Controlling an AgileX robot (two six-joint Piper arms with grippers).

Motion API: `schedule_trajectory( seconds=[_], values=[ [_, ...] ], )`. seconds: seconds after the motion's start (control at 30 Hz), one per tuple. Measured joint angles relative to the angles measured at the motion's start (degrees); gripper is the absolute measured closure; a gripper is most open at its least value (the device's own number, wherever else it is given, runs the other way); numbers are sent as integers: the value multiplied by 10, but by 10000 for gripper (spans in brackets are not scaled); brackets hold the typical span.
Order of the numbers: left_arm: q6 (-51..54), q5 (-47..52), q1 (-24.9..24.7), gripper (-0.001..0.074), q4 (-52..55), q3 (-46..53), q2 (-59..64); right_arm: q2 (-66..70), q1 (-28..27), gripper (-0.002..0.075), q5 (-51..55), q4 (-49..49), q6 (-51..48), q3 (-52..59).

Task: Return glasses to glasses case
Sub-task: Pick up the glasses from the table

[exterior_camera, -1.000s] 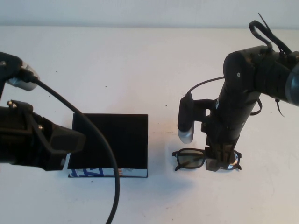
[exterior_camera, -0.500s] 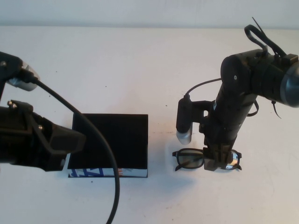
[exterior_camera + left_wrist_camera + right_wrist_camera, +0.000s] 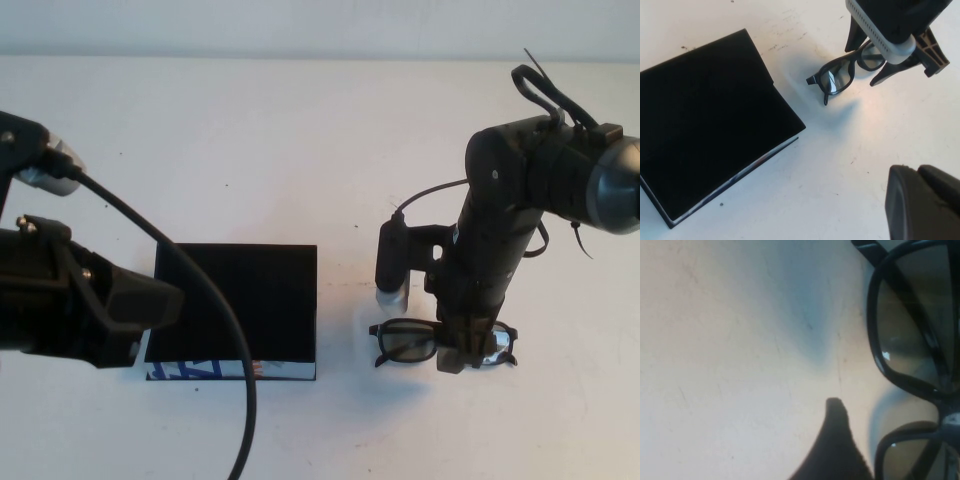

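The glasses (image 3: 415,341) lie on the white table to the right of the glasses case (image 3: 236,303), a closed black box whose white printed side faces the front. My right gripper (image 3: 464,352) points down and is open over the glasses' right half, with its fingers on either side of the frame. In the right wrist view one fingertip (image 3: 836,425) sits just beside the lenses (image 3: 907,335) without touching them. My left gripper (image 3: 926,206) is shut and empty, held above the table at the left of the case (image 3: 710,135). The left wrist view also shows the glasses (image 3: 836,78).
The white table (image 3: 300,140) stretches to a back wall. A black cable (image 3: 215,320) from the left arm hangs across the front left of the case. A grey-tipped camera (image 3: 390,265) on the right wrist hangs just behind the glasses.
My right arm has leaned a little left and lower, bringing the gripper closer down around the glasses. The glasses, case and left arm have not moved.
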Motion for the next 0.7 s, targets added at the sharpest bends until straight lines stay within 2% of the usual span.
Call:
schedule_trajectory(
  seconds=[0.3, 0.7],
  values=[
    [2, 0, 0, 737, 0, 0, 0, 0, 0, 340, 1, 0, 0, 0],
    [2, 0, 0, 737, 0, 0, 0, -12, 0, 638, 19, -3, 0, -1]
  ],
)
